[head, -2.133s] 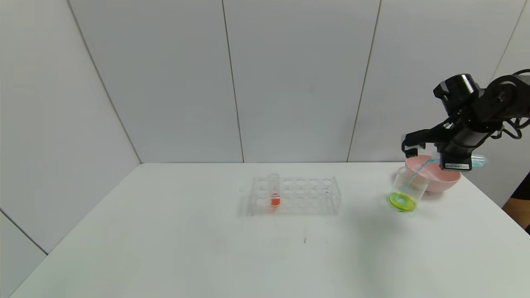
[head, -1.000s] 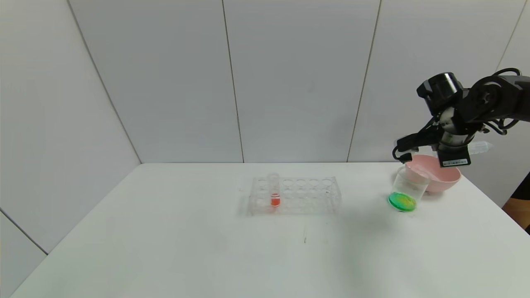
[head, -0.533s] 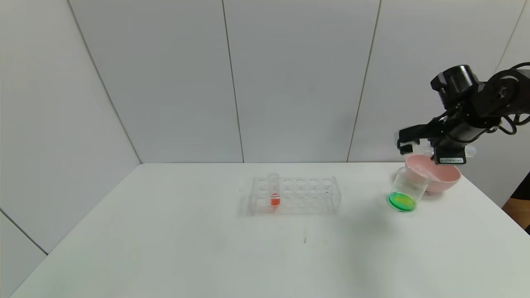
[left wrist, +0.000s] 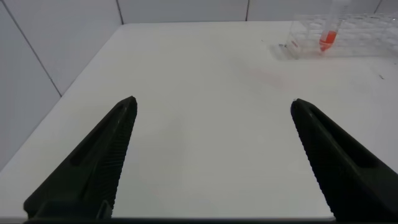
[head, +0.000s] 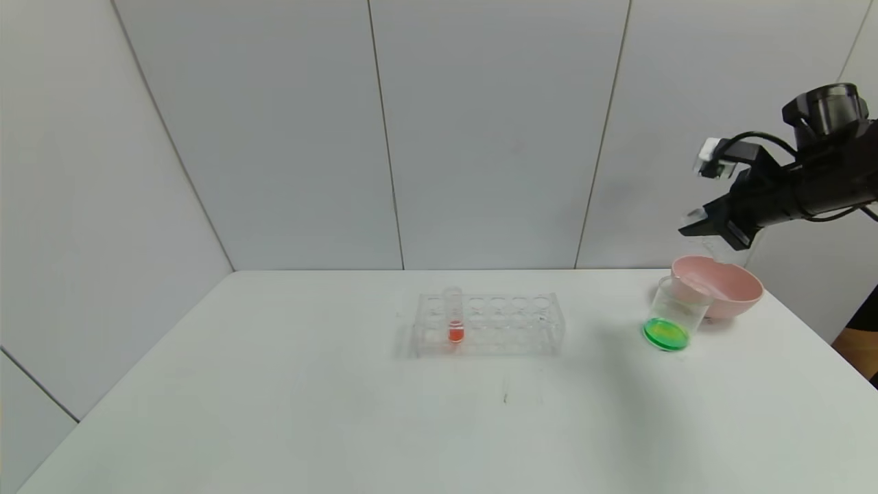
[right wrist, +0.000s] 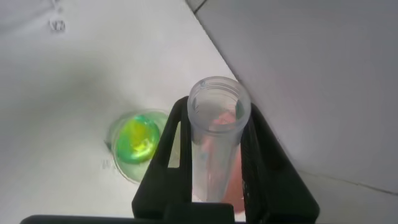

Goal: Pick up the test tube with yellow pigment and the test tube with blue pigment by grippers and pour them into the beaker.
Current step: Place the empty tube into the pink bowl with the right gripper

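My right gripper (head: 698, 225) hangs in the air above the pink bowl (head: 727, 291), up and to the right of the beaker (head: 675, 312). In the right wrist view it (right wrist: 216, 107) is shut on a clear test tube (right wrist: 214, 149) that looks empty, with only a faint blue trace, its open mouth facing the wrist camera. The beaker holds green liquid (head: 665, 333) and also shows in the right wrist view (right wrist: 137, 144). No yellow-tinted tube shows. My left gripper (left wrist: 212, 101) is open and empty over the bare table, out of the head view.
A clear tube rack (head: 488, 324) stands mid-table with a red-tinted tube (head: 455, 322) in it; both show far off in the left wrist view (left wrist: 339, 34). The pink bowl touches the beaker's far right side. The table's right edge is close by.
The blue stream into the beaker has stopped and the liquid turned from yellow to green. My right arm has lifted up and to the right, away from the beaker, with the tube.
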